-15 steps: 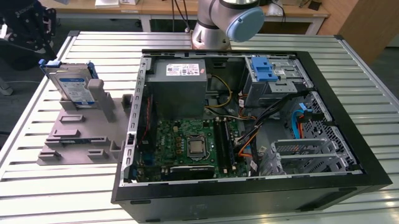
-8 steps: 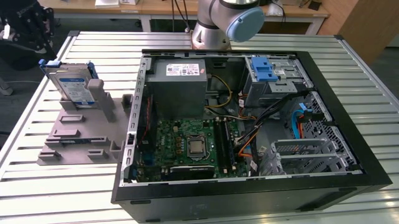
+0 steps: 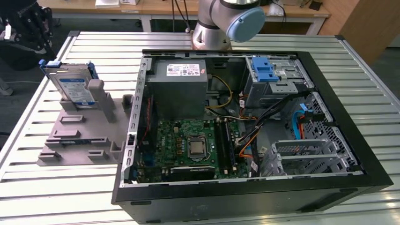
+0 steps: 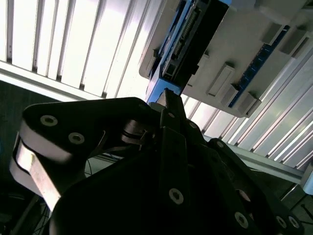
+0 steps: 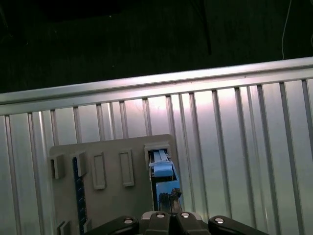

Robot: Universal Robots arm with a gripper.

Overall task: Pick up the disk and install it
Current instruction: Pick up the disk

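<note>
Black steel computer case [image 3: 250, 197], side panel off, lying open on the slatted aluminium table [image 3: 37, 197]; green motherboard [image 3: 187, 140] in its near half; grey power-supply box [image 3: 178, 89] with a white sticker behind the board; bare blue latch [image 3: 265, 70] on the drive cage at the far corner toward the exterior view's right; grey moulded fixture [image 3: 75, 140] on the table just beside the case, on the exterior view's left, apart from the case wall; the disk [image 3: 70, 84], silver-grey with a blue-and-white label and a blue carrier, standing upright on edge in a slot at the fixture's far end, outside the case and not yet installed; gripper [image 3: 26, 33], black, raised in the air beyond the disk at the table's far corner on the exterior view's left; in both wrist views the gripper [image 4: 168, 100] [image 5: 169, 198] points toward the disk's [image 4: 195, 44] [image 5: 161, 169] end, near it but apart, with its fingers drawn narrow together and nothing held between them; pale grey arm [image 3: 225, 23] with a light blue joint cap rising behind the case at the table's far edge.
</note>
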